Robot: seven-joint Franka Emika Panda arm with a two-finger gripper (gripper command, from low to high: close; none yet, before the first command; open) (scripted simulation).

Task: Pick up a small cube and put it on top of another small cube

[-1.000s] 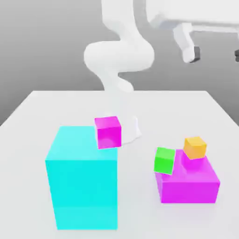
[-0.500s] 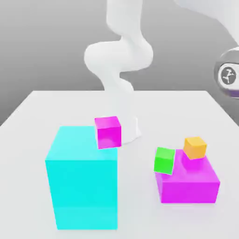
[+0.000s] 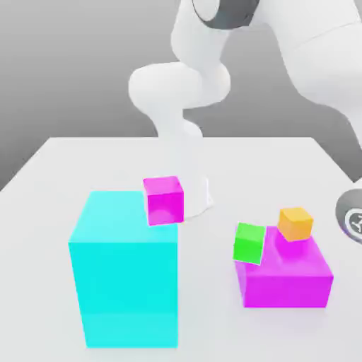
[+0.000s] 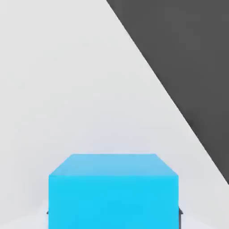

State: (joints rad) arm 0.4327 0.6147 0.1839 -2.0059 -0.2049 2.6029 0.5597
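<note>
Sitting between the tool's (image 4: 114, 214) narrowed jaws, the small cube (image 4: 113, 190) rests on the white bench (image 4: 67, 89), gripped on its two opposite side faces. It looks rigid, light and smooth, so a square, centred hold suits it. Well away from the tool, the exterior view adds the cyan block (image 3: 126, 272), small magenta cube (image 3: 164, 199), green cube (image 3: 249, 243) and orange cube (image 3: 295, 223).

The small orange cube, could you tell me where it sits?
In the exterior view's right, the small orange cube rests on the magenta block, beside the green cube.
</note>
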